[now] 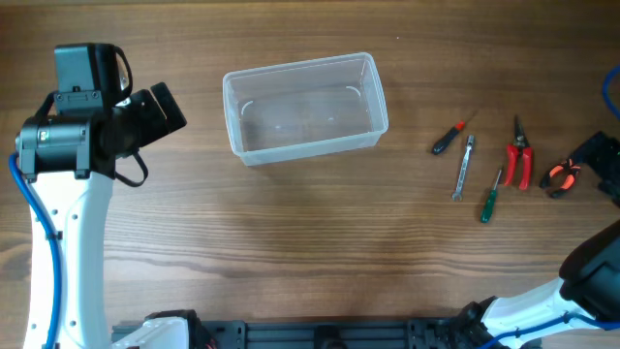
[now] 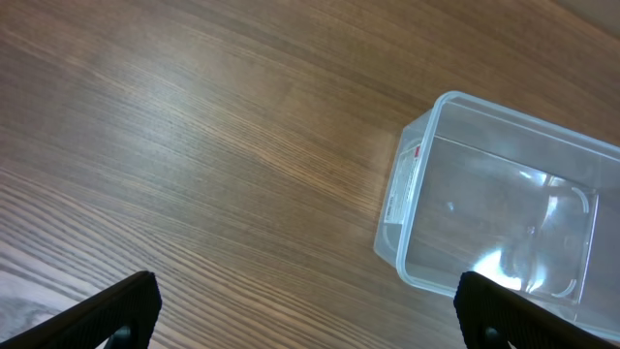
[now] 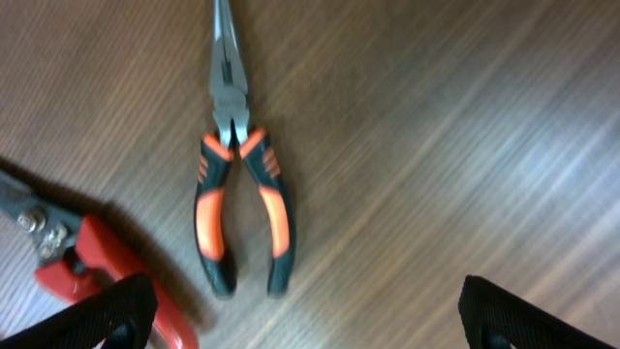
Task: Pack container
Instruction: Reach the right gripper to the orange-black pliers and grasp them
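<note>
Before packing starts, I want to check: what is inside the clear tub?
Nothing: the tub is empty; only the table shows through it. No part of its inside is covered.

Container (image 2: 504, 194): right end and near corner cut off by the left wrist view's edges.
Left gripper (image 2: 305, 310): only two dark fingertips show, at the bottom corners.
Red snips (image 3: 92, 267): blurred; blades and handles run off the right wrist view.
Pliers (image 1: 560, 176): overhead, only the orange handles show beside the right gripper (image 1: 591, 160), which is itself cut by the edge.
</note>
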### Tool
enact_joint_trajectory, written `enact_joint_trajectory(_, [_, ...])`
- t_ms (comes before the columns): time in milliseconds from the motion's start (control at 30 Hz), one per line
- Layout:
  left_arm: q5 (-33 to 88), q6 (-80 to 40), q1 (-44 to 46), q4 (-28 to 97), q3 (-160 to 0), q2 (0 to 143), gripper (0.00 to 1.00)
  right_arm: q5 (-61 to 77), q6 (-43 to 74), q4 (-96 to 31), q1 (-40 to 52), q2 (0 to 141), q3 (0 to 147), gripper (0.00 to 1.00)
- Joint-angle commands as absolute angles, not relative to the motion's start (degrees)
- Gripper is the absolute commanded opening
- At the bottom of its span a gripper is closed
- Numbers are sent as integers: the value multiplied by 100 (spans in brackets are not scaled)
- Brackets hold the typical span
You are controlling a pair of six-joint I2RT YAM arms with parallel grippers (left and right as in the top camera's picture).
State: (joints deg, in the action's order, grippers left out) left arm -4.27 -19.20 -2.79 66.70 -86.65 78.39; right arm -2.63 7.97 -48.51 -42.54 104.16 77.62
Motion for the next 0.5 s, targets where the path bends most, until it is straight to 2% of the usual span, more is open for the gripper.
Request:
enact_joint_trajectory(0, [-454,-2001,-311,6674,-8659,7854,100,-141,600,-4401,-4241,10492,7238,100])
enact_joint_trajectory(467, [-454,-2001,-311,6674,-8659,7854,100,-126,646,-3402,-4252,10873,6888,100])
